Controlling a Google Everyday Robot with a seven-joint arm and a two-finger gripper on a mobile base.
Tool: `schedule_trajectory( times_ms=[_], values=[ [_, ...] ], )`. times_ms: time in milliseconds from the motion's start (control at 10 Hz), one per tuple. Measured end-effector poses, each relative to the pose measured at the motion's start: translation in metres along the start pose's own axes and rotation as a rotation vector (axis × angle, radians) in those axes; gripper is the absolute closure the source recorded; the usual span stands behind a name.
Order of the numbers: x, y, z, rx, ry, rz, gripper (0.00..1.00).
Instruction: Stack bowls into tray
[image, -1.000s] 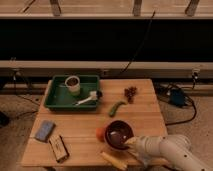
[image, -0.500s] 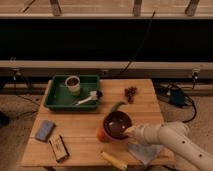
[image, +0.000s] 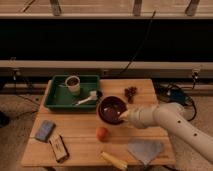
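Note:
The dark maroon-brown bowl (image: 110, 108) is held above the wooden table, just right of the dark green tray (image: 54, 103). My gripper (image: 122, 116) is at the bowl's right rim and shut on it, with the white arm reaching in from the lower right. The tray sits at the table's back left. It holds a white cup (image: 73, 84) and a white utensil (image: 87, 99). An orange ball (image: 102, 133) lies on the table just below the bowl.
Dark grapes (image: 131, 92) lie right of the bowl. A blue-grey sponge block (image: 44, 130) and a brown box (image: 59, 147) are at the front left. A yellow banana-like item (image: 114, 160) and a grey cloth (image: 145, 150) lie at the front edge.
The gripper has carried the bowl up and away from the table's front, towards the tray's right side. The orange ball now shows fully below the bowl.

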Motion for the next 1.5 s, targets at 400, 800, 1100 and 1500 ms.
schedule_trajectory(
  times_ms=[400,800,1100,1500],
  values=[
    [0.004,-0.022,-0.003,0.020,-0.006,-0.039,0.92],
    [0.003,-0.023,-0.002,0.020,-0.008,-0.041,0.92],
    [0.003,-0.022,-0.002,0.019,-0.007,-0.041,0.92],
    [0.001,-0.053,0.012,0.015,-0.012,-0.138,0.92]
  ],
)
